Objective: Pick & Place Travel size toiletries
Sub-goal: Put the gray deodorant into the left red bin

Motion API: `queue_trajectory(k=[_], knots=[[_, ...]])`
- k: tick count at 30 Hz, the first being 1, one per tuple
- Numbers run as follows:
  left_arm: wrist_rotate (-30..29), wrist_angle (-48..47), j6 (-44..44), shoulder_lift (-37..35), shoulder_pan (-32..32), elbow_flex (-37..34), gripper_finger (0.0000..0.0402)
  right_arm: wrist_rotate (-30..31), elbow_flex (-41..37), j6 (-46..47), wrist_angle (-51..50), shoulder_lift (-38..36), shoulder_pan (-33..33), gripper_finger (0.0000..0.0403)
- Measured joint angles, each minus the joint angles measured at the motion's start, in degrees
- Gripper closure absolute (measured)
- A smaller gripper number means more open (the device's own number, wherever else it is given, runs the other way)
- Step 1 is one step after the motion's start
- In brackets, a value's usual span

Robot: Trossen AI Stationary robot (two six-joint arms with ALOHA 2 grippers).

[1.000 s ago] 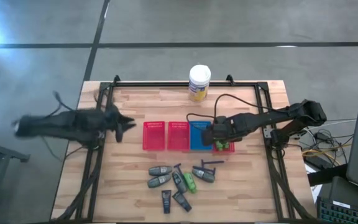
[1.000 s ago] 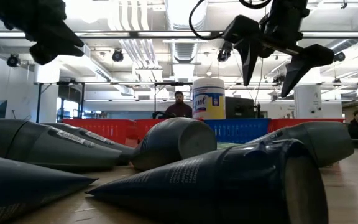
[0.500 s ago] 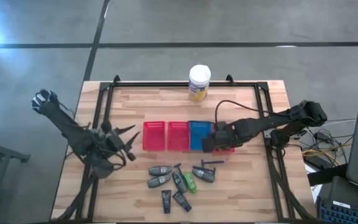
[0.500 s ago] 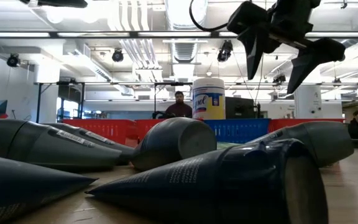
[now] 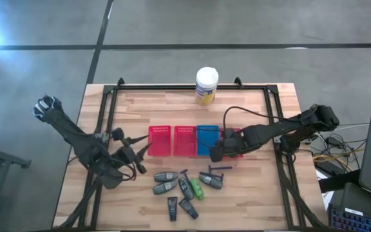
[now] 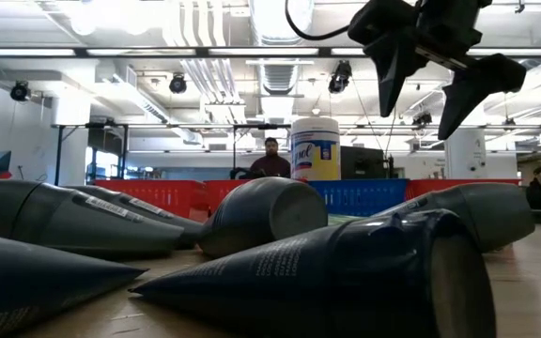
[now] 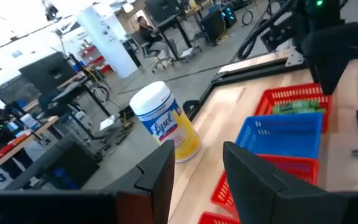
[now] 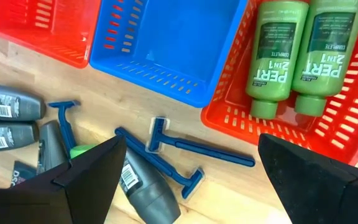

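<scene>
Two arms are over the table. Left gripper point(image 5: 134, 154) sits near the table's left side, just beside the leftmost red tray point(image 5: 159, 141), above the wood and short of the loose pile; its fingers point(image 7: 253, 180) stand partly apart with nothing between them.

Four slotted trays in a row across mid-table: leftmost red tray, second red tray point(image 5: 185, 141), blue tray point(image 5: 206, 136), then a right-hand red tray point(image 8: 340, 106) mostly under the right arm. Blue tray interior bare. Right-hand red tray holds two green bottles point(image 8: 291, 56) lying side by side, touching, labels up.

White-lidded jar point(image 5: 207, 86) upright at the far edge, behind the trays, well apart from both grippers.

Loose toiletries lie on the wood in front of the trays: grey oval bottles point(image 5: 165, 182) at the left of the pile, black tubes point(image 5: 179, 206) nearest the front edge, one green bottle point(image 5: 197, 189) in the middle, another grey bottle point(image 5: 211, 180) to the right. Thin blue T-shaped razors point(image 8: 194, 148) lie just in front of the blue and right-hand red trays; exact count unclear.

Right gripper point(image 5: 215, 153) hangs above the front edge of the blue and right-hand red trays, fingers point(image 8: 86, 180) spread wide, empty.

A person is visible in the room beyond the table, behind the jar.
</scene>
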Motion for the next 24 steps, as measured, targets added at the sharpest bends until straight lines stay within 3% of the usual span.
queue_trajectory(k=[5,7,10,13,15,19,24], knots=[[2.0,0.0,-0.4,2.0,1.4,2.9,0.0259,0.5,0.0,-1.6,0.0,0.0,0.0,0.0039],[9.6,0.0,-1.2,2.0,3.1,3.0,0.0259,0.5,0.0,-2.2,0.0,0.0,0.0,0.0039],[29.4,-0.7,-2.9,2.3,8.1,2.2,0.0259,0.6,0.0,-2.5,0.0,0.0,0.0,0.0039],[42.8,-3.9,-7.2,3.5,13.4,1.9,0.0259,0.6,0.0,-3.2,-0.1,0.0,0.0,0.0039],[47.7,-5.4,-5.6,4.2,15.5,1.9,0.0259,0.6,0.0,-3.7,-0.1,0.0,0.0,0.0039],[51.8,-10.2,-1.6,6.1,15.5,1.9,0.0259,0.6,-0.1,-4.0,-0.1,0.0,0.0,0.0039],[61.2,-12.7,-6.1,8.6,15.3,1.9,0.0233,0.6,-0.1,-4.7,-0.1,0.0,0.0,0.0039]])
